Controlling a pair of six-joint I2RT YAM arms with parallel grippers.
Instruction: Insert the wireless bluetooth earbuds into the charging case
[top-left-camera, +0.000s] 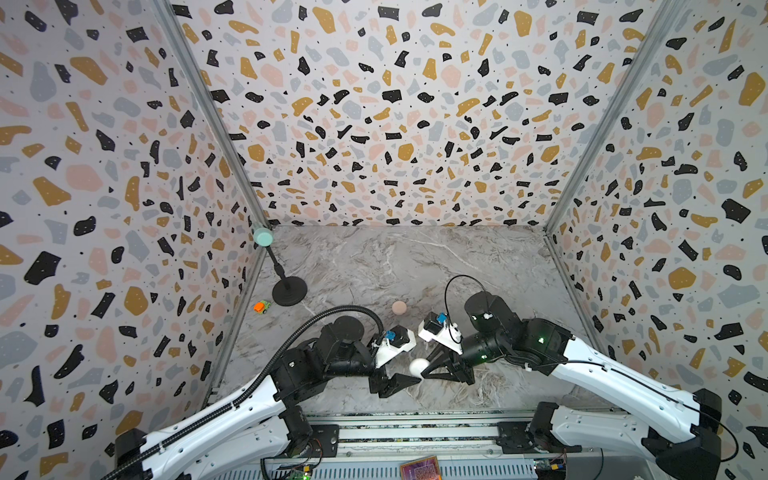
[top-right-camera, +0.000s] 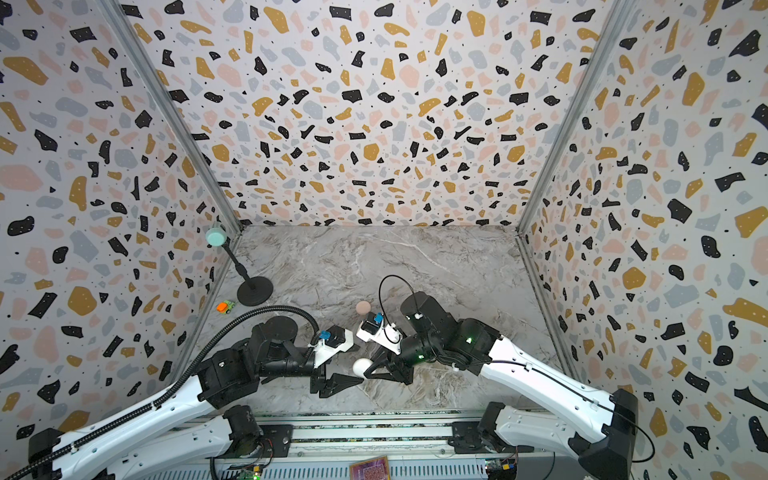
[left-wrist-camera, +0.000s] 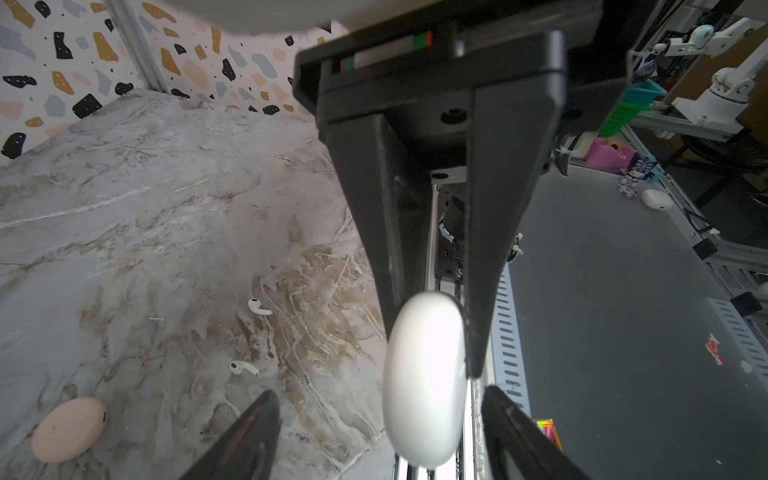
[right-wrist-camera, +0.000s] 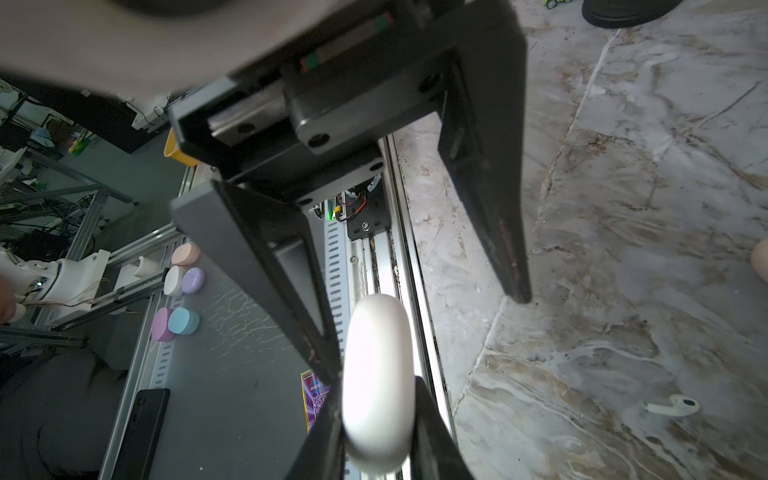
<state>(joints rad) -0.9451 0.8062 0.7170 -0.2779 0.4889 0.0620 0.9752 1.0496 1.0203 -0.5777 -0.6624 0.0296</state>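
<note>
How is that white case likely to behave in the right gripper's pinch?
Probably slippery: the white case is glossy and pebble-round, and the right gripper pinches it near one end, so it may pivot or squirt out. It looks rigid and is unlikely to deform. Released, it would likely rock or roll.

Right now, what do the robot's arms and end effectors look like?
Both arms are white shells with black joints. The left arm carries a ribbed black hose; the right arm a thin looped black cable and green lights. The left end effector and right end effector are black, tapering to points, with a red-and-green stripe.
</note>
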